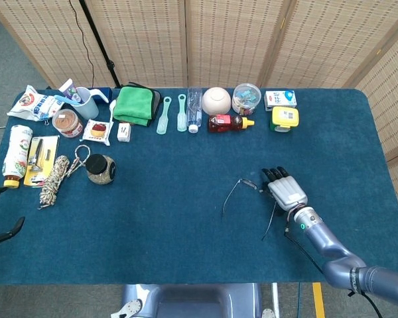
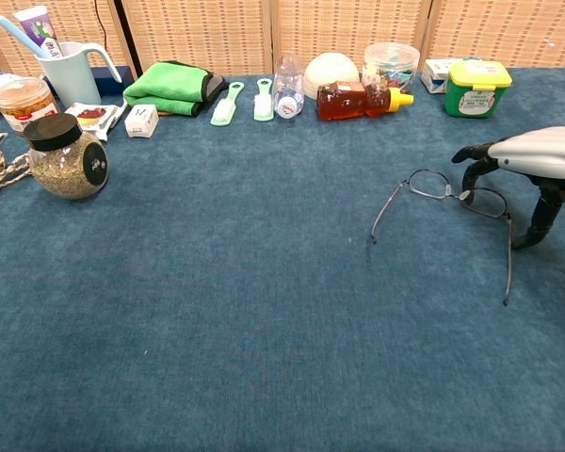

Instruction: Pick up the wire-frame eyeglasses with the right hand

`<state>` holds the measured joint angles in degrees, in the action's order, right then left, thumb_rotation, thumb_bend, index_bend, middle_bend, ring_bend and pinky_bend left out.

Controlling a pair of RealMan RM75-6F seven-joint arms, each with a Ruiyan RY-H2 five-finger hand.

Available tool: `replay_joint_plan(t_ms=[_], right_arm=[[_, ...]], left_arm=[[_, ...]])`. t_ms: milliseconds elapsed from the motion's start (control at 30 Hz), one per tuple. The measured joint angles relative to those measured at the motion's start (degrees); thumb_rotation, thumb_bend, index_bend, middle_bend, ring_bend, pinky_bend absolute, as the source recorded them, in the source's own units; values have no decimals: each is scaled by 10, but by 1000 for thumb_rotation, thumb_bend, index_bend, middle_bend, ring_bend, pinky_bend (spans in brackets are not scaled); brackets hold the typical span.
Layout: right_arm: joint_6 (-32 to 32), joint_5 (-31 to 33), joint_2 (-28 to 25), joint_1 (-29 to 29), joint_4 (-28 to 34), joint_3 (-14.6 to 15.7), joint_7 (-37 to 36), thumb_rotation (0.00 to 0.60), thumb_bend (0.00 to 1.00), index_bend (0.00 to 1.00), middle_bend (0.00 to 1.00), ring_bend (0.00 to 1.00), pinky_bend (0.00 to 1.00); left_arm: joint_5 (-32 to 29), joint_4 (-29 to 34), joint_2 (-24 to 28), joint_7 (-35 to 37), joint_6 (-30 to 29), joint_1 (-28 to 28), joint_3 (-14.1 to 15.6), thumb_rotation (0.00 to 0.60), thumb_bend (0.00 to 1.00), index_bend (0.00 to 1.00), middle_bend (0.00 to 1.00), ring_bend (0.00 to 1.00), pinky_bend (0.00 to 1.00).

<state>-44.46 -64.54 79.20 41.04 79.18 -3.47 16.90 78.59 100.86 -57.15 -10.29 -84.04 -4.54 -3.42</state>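
The wire-frame eyeglasses (image 1: 247,185) lie unfolded on the blue table, right of centre, with both temples pointing toward me. In the chest view the eyeglasses (image 2: 429,185) sit just left of my right hand (image 2: 537,155). That hand (image 1: 286,192) hovers palm down over the right lens. Its fingertips (image 2: 469,177) touch the frame near the bridge and the thumb reaches down to the cloth on the other side of the lens. The fingers stay apart and do not grip the frame. My left hand (image 1: 0,225) shows at the far left edge, fingers apart and holding nothing.
Along the back of the table stand a honey bottle (image 1: 229,122), a yellow-lidded green tub (image 1: 284,119), an upturned white bowl (image 1: 216,101), a green cloth (image 1: 134,105) and two combs. A seed jar (image 1: 101,169) and a rope (image 1: 56,177) lie at the left.
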Motion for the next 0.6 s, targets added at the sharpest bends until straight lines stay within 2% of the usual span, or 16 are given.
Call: replay_joint_plan(t_ms=[600], right_arm=[[-9, 15, 14, 6, -1, -11, 15, 600, 27, 502, 122, 27, 0]], left_arm=[[-4, -9, -1, 10, 5, 2, 1, 279, 250, 201, 27, 57, 82]])
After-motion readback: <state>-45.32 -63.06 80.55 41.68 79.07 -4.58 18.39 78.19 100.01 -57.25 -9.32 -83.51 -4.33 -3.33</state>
